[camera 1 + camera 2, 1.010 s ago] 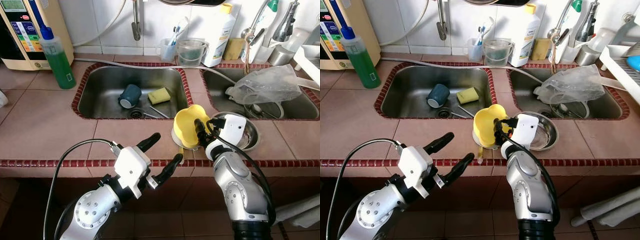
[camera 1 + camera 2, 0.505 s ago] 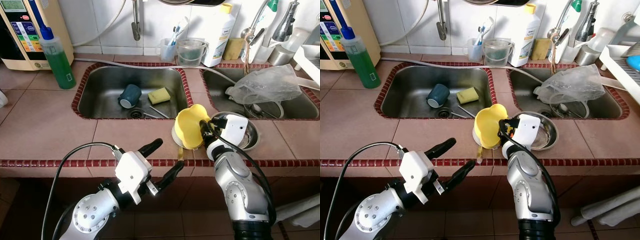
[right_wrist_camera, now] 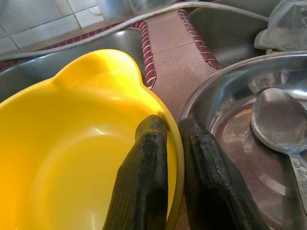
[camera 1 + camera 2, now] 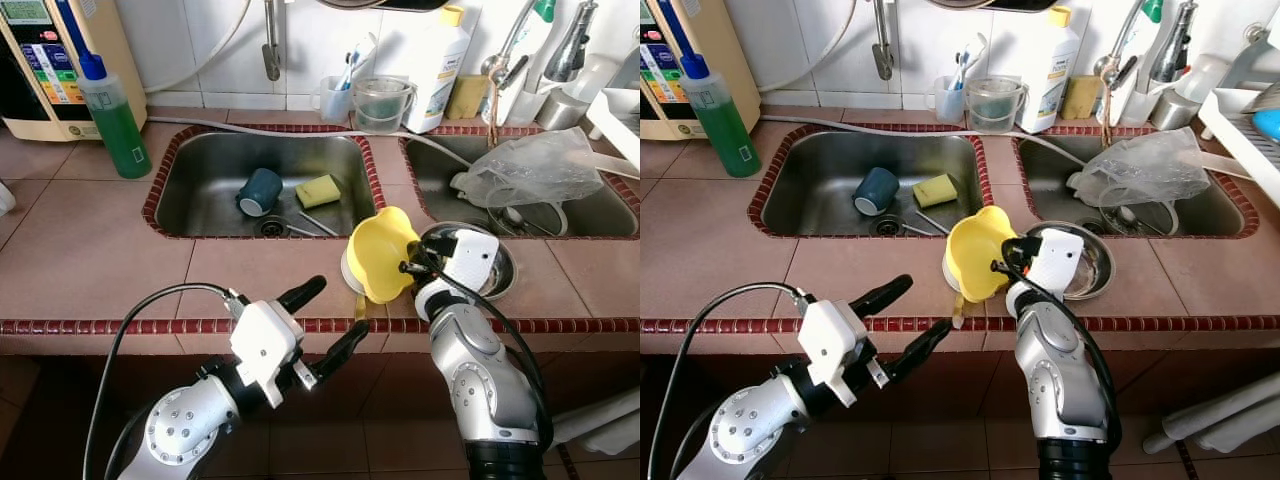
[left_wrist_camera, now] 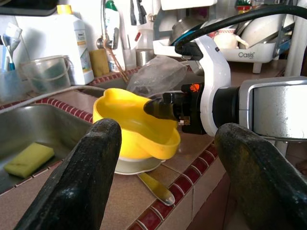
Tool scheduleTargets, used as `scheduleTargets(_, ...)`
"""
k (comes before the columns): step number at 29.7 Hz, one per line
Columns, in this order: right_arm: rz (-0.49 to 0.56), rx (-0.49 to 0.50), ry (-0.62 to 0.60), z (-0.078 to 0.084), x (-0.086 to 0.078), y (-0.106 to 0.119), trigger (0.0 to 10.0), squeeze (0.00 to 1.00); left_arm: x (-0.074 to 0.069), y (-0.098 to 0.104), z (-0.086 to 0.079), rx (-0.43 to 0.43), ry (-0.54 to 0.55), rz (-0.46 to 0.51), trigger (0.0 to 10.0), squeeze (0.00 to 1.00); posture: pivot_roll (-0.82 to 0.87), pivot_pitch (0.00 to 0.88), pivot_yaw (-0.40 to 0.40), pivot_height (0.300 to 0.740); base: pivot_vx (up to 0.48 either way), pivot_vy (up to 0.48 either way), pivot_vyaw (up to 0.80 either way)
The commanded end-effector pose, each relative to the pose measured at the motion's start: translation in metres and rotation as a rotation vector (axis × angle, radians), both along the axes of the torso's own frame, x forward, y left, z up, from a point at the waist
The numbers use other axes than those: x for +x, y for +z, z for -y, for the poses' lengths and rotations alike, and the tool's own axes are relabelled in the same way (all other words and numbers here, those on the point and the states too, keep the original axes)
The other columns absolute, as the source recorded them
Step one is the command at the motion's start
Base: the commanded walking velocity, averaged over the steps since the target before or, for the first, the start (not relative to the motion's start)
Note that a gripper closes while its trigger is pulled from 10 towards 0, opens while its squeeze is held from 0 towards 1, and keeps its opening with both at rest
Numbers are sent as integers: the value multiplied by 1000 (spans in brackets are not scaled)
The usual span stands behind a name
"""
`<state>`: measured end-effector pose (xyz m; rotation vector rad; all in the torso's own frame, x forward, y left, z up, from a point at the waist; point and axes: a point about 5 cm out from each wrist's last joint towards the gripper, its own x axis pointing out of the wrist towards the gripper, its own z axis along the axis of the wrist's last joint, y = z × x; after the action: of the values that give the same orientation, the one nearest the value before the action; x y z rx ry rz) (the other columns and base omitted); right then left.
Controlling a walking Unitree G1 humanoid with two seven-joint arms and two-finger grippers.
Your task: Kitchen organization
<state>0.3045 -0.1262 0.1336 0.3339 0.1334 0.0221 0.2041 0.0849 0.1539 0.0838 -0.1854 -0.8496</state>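
I have the yellow bowl (image 4: 381, 252) pinched by its rim in my right gripper (image 4: 408, 267): one finger inside the bowl, the other outside against the wall, closed tight on the plastic. The bowl is tilted, its open side turned away from the left sink (image 4: 262, 183), and it hangs just above a pale dish (image 5: 136, 166) on the table (image 4: 90, 262), right beside the steel bowl (image 4: 497, 270) that holds a spoon (image 3: 279, 113). A second spoon (image 5: 156, 189) lies on the table under the yellow bowl, near the red tile edge.

My left gripper (image 4: 322, 321) hovers low in front of the table edge, fingers spread wide and holding nothing.

I judge I am in the lifting step: the bowl is gripped and tipped up off the stack, but not yet carried anywhere. The next move calls for raising it clear of the pale dish without dragging that dish along, then taking it to wherever it belongs, likely the left sink with the blue cup (image 4: 260, 191) and sponge (image 4: 318, 190), or the rack to the right of the sinks. With only a rim pinch, the bowl may swing or slip, so I should move it slowly and keep it level.
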Motion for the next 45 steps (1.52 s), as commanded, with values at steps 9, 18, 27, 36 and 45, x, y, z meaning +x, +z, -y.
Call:
scheduleTargets(9, 19, 21, -7, 0, 1, 3, 0, 0, -1, 5, 0, -9, -8, 14, 10000, 0, -38, 88, 1, 740, 0, 0, 0)
scheduleTargets(18, 69, 84, -35, 4, 1, 9, 0, 0, 0, 5, 1, -15, -17, 10, 10000, 0, -42, 75, 7, 740, 0, 0, 0)
scheduleTargets(27, 171, 213, -8, 2, 1, 25, 7765, 0, 1, 5, 1, -17, -22, 6, 10000, 0, -38, 72, 12, 740, 0, 0, 0)
scheduleTargets(36, 279, 221, 41, 1, 0, 37, 10000, 0, 3, 6, 0, -16, -12, 6, 10000, 0, -34, 72, 14, 740, 0, 0, 0)
scheduleTargets(45, 432, -35, 77, 6, -2, 49, 10000, 0, 25, 10, -12, -61, 116, 4, 10000, 0, -39, 64, 16, 740, 0, 0, 0)
